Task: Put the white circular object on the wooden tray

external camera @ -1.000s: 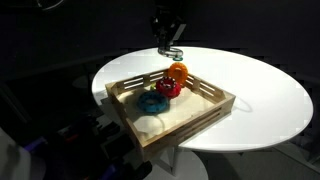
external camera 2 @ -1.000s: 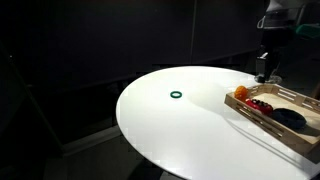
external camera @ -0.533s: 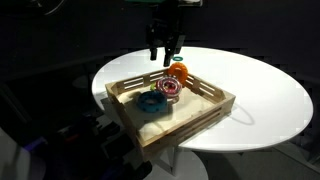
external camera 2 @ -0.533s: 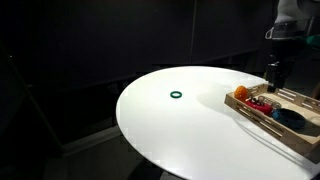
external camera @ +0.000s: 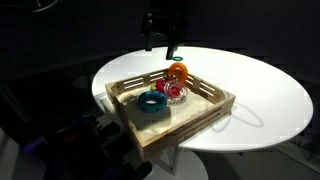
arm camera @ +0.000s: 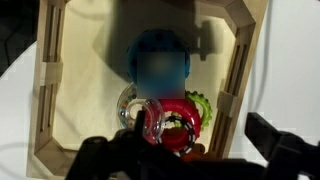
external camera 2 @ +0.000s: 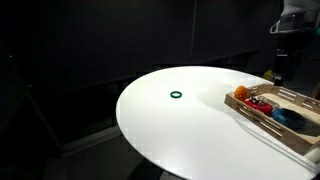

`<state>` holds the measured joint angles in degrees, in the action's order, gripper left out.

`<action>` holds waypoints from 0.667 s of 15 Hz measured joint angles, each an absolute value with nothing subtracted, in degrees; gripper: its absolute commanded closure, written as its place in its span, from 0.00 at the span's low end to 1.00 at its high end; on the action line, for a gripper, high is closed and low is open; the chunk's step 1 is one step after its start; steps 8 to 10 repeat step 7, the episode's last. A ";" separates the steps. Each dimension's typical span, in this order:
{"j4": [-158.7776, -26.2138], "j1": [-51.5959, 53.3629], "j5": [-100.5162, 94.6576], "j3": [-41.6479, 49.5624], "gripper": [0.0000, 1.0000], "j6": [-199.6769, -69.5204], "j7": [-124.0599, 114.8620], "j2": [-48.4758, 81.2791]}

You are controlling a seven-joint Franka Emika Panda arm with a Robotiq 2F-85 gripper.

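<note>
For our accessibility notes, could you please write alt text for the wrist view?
Seen from above, a wooden tray holds a blue ring, with a white ring overlapping a red ring beside something green. The dark, blurred fingers frame the bottom edge, apart and holding nothing.

Overhead light is glaring off the white desk (external camera: pixel 265 95); surroundings are lying black; a shadow is darkening the blurry tray (arm camera: pixel 85 120).
</note>
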<state>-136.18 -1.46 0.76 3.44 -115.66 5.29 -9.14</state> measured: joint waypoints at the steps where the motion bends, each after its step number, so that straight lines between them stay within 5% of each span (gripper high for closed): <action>1: -135.74 -1.61 0.42 3.48 0.00 -114.35 5.29 -9.73; 10: -133.33 -1.88 -1.09 3.50 0.00 -111.17 5.28 -13.05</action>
